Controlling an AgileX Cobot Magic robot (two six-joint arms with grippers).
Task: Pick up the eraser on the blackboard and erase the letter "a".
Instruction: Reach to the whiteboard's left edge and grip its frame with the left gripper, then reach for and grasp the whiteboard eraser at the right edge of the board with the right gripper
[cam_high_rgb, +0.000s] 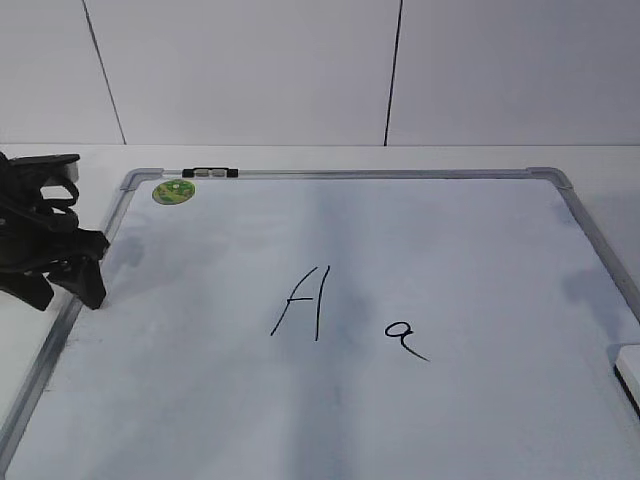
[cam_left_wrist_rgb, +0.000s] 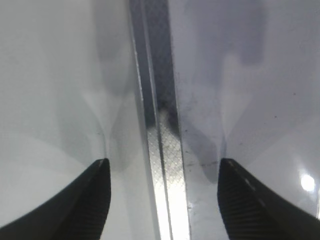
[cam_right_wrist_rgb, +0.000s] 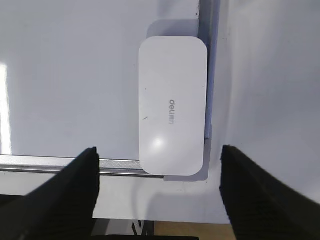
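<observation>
The blackboard (cam_high_rgb: 350, 173) is a white dry-erase board with a silver frame, lying flat. The small black letter "a" (cam_high_rgb: 403, 338) is written right of centre, next to a taller capital "A" (cam_high_rgb: 303, 301). The white eraser (cam_right_wrist_rgb: 172, 105) lies at the board's right edge, over the frame; only its corner shows in the exterior view (cam_high_rgb: 628, 368). My right gripper (cam_right_wrist_rgb: 158, 149) is open and hovers above the eraser's near end, one finger on each side and well apart from it. My left gripper (cam_high_rgb: 68, 290) is open and empty over the board's left frame (cam_left_wrist_rgb: 160, 100).
A round green sticker (cam_high_rgb: 173, 190) sits at the board's far left corner, beside a black-and-silver clip (cam_high_rgb: 211, 173) on the top frame. The white table surrounds the board; its front edge shows below the eraser in the right wrist view (cam_right_wrist_rgb: 175, 220).
</observation>
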